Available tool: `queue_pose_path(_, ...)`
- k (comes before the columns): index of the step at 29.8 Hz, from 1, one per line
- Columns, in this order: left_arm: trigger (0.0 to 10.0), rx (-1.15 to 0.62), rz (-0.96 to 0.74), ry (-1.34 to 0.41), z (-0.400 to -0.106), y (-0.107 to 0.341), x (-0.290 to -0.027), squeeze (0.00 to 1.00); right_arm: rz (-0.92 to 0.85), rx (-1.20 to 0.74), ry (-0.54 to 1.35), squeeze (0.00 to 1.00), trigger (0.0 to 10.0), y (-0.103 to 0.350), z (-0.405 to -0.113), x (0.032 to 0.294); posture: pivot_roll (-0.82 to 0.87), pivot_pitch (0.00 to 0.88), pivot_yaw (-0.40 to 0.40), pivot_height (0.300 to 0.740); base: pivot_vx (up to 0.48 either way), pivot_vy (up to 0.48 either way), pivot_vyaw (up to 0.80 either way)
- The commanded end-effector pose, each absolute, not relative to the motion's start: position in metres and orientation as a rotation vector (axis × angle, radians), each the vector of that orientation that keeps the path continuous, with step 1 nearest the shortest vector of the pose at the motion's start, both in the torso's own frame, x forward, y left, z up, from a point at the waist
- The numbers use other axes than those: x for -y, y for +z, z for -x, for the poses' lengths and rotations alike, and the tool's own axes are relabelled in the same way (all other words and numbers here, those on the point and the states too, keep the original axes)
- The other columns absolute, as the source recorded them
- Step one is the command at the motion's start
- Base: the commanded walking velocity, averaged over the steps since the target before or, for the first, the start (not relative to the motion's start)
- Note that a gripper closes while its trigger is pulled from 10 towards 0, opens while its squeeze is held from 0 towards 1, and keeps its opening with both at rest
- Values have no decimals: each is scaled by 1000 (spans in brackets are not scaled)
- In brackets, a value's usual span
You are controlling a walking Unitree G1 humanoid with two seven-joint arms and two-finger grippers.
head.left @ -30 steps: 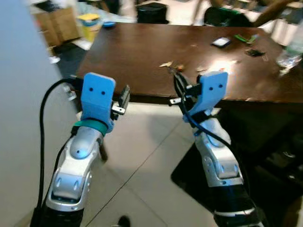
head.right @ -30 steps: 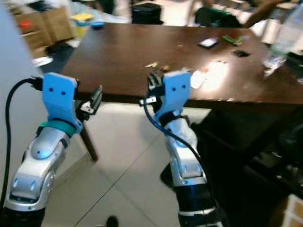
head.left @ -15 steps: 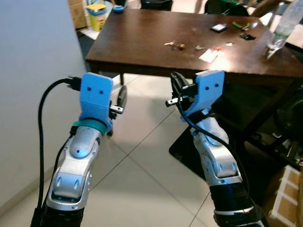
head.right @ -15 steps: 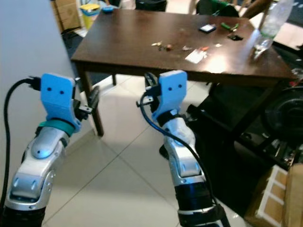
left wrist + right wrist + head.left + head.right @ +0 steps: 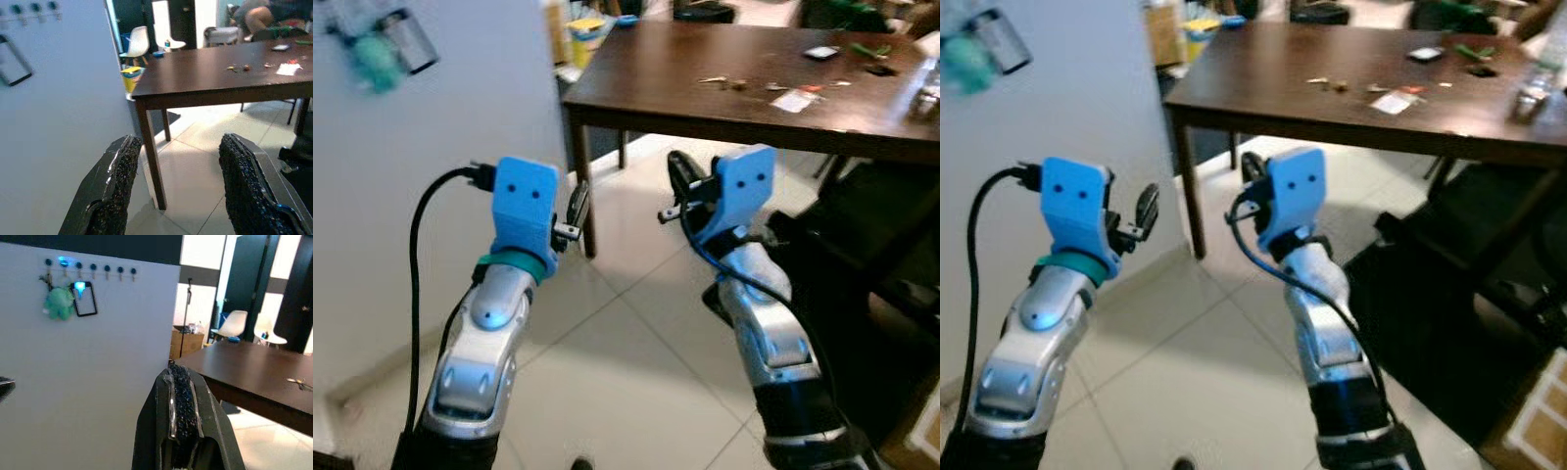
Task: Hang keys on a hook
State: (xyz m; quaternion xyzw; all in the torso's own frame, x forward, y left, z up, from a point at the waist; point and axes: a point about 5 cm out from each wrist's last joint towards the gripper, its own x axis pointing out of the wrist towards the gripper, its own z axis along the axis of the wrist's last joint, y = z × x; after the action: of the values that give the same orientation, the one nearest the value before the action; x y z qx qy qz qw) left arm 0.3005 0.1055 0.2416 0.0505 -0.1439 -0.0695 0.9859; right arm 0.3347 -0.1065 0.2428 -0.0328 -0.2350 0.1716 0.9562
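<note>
The white wall (image 5: 98, 382) with its row of hooks (image 5: 93, 267) fills your left, and the keys (image 5: 720, 81) are in your right gripper. Turn wallward now and you arrive with the keys. Your left gripper (image 5: 176, 191) has its fingers spread; the right gripper (image 5: 185, 416) has them pressed together (holding the keys), so it must stay shut until they are on a hook.
</note>
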Motion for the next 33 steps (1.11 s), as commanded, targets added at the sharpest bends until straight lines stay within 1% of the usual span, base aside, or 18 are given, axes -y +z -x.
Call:
queue_pose_path(1,10000,266,-106,-119,-301,239,-111,0,50,498,370,0,10000,248,-333,100,-46,61,71,740,0,0,794)
queue_pose_path(23,10000,318,-134,-138,-302,248,-108,0,43,508,372,0,10000,251,-333,99,-45,66,74,740,0,0,791)
queue_pose_path(27,10000,328,-145,-137,-303,249,-108,0,9,527,342,0,10000,254,-333,103,-47,68,77,740,420,0,0)
queue_pose_path(33,10000,331,-146,-140,-303,250,-107,0,9,543,296,0,10000,258,-335,109,-47,66,78,740,420,0,0)
